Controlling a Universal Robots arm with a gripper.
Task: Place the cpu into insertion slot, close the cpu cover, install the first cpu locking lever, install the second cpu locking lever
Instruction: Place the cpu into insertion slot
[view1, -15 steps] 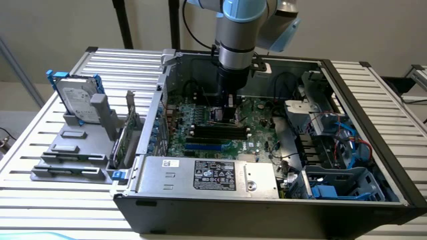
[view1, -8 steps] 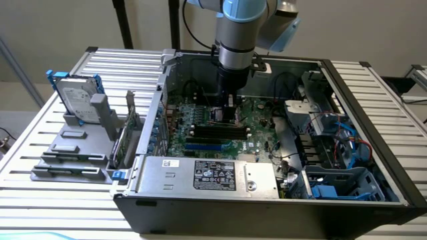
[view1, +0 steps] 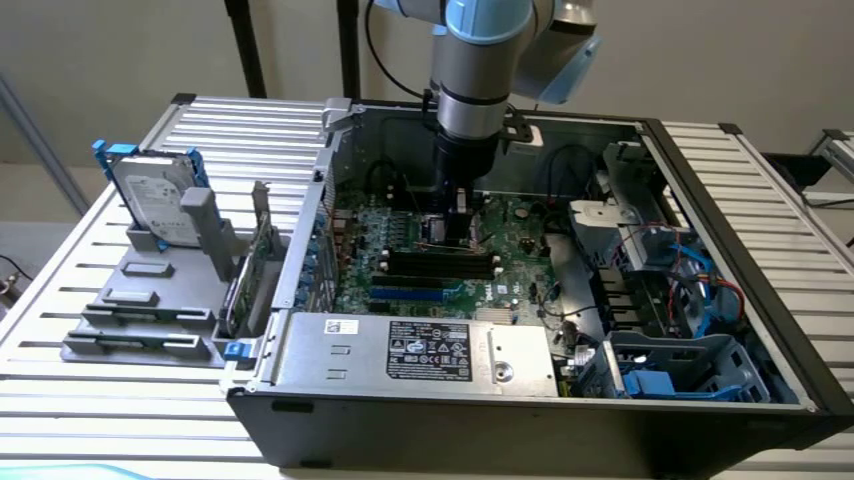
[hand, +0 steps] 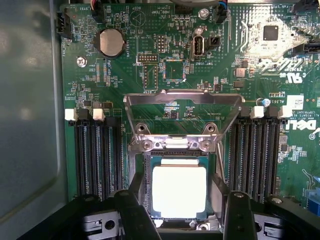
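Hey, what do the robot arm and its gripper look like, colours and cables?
The arm is a silver-grey tube with light blue joint caps, ending in a black cylindrical wrist. A black cable loops beside it. The gripper is black, with two slim black fingers.

And there was the arm (view1: 470, 110): a smooth silver-grey tube, round in section. The joint housing above it wore a pale blue cap (view1: 567, 65) with a rounded plastic look. A thin black cable (view1: 378, 55) curved along beside the tube. Lower on, the bare metal gave way to a matte black collar (view1: 467, 165), a touch narrower, and below that the pincer (view1: 455, 222) was dark and slim. Up close in the wrist view, the pincer (hand: 184, 195) showed two black fingers (hand: 134, 212), blunt, with faintly shiny edges. They were set in a black frame, with grey metal blocks (hand: 102, 223) carrying small round screw heads on either side.
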